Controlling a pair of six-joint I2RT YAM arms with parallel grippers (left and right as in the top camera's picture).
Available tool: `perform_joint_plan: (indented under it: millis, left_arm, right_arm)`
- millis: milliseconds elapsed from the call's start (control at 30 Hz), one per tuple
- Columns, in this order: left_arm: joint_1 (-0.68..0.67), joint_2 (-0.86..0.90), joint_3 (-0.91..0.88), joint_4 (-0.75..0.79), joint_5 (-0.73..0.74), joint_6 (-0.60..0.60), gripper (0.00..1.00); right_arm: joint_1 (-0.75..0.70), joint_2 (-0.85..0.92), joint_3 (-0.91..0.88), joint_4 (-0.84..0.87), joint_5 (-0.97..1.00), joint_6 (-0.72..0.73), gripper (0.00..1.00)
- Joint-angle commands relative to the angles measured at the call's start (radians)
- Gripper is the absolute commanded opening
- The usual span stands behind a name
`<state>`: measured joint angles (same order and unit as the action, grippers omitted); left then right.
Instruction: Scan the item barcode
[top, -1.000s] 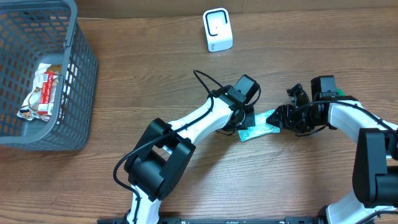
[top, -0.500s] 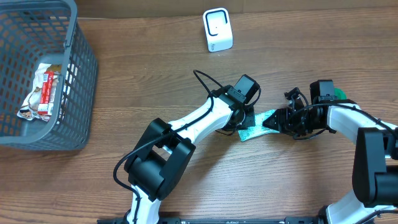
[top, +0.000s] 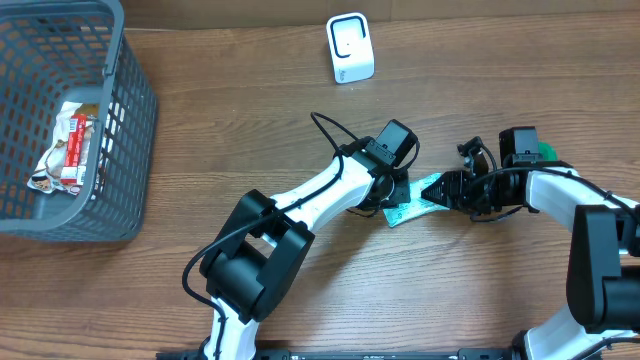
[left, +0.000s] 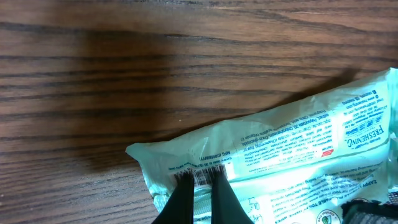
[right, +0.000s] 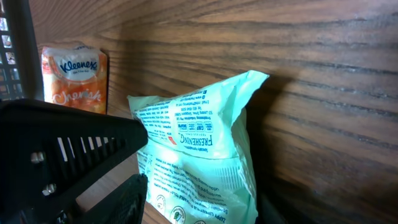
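One mint-green plastic wipes packet (top: 412, 211), printed "FRESHENING", sits on the wooden counter (top: 220, 130) between the two claws. The left claw (left: 202, 182) has its fingers together, tips on the packet's single barcode (left: 200, 169). The right claw (top: 443, 190) is part open around the packet's other end. One white box-shaped scanner (top: 350, 47) stands well apart. One orange "Kleenex" pack (right: 73, 78) shows in the right wrist view.

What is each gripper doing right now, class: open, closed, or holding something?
Left gripper: closed, pinching the packet at its barcode end.
Right gripper: partly open around the packet's other end, not yet holding it.
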<state>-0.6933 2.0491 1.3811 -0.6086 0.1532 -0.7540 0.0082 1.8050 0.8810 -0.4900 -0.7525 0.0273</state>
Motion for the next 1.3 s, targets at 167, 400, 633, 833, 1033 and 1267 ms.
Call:
perform_joint_plan:
  millis: [167,400,633,833,1033,1267]
  left_arm:
    - [0.005,0.063,-0.011,-0.003,-0.023,-0.009,0.04]
    - [0.007,0.062,-0.009,0.002,-0.031,0.006,0.04]
    - [0.043,0.062,0.097,-0.016,-0.031,0.043,0.04]
    - [0.102,0.062,0.313,-0.130,-0.046,0.105,0.04]
    - [0.187,0.062,0.548,-0.339,-0.113,0.159,0.06]
    - [0.342,0.062,0.710,-0.631,-0.242,0.283,0.07]
  right_arm:
    - [0.050,0.004,-0.051,0.060,-0.035,0.002,0.33]
    - [0.059,0.004,-0.050,0.055,-0.035,0.002,0.21]
    - [0.037,0.000,-0.037,0.046,-0.036,0.002,0.04]
    - [0.035,-0.032,-0.029,0.040,-0.035,-0.003,0.04]
    - [0.035,-0.043,-0.029,0.027,-0.066,-0.002,0.04]
    - [0.035,-0.055,-0.006,-0.003,-0.180,-0.058,0.04]
